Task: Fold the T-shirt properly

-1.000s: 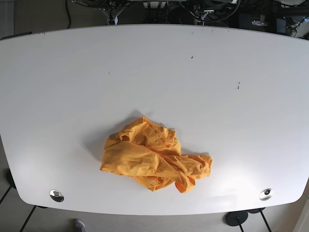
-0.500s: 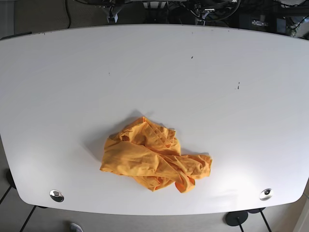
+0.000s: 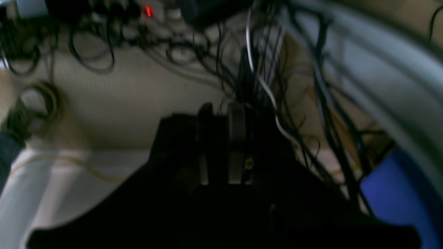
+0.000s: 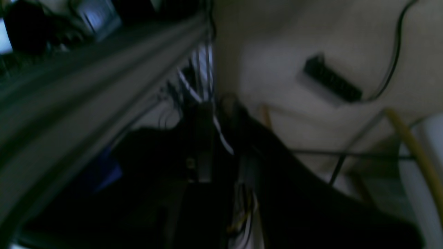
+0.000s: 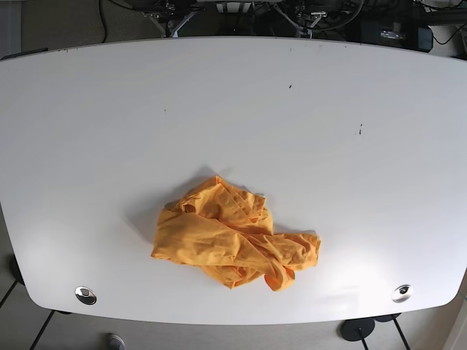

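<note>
The orange T-shirt point(image 5: 232, 240) lies crumpled in a heap on the white table point(image 5: 292, 131), near the front edge and a little left of centre. Both grippers show partly at the top edge of the base view; both arms are drawn back behind the table's far edge. In the left wrist view my left gripper point(image 3: 221, 145) is dark, its two fingers close together with nothing between them, and it points at floor and cables. In the right wrist view my right gripper point(image 4: 214, 138) is blurred and dark, its fingers close together and empty. The shirt shows in neither wrist view.
Two metal fittings sit at the table's front corners, one on the left point(image 5: 85, 294) and one on the right point(image 5: 402, 293). Cables and equipment point(image 5: 306, 14) lie behind the far edge. A tangle of cables point(image 3: 263, 69) hangs in front of the left gripper.
The arm parts at the top edge of the base view have drawn back a little further. The shirt has not moved.
</note>
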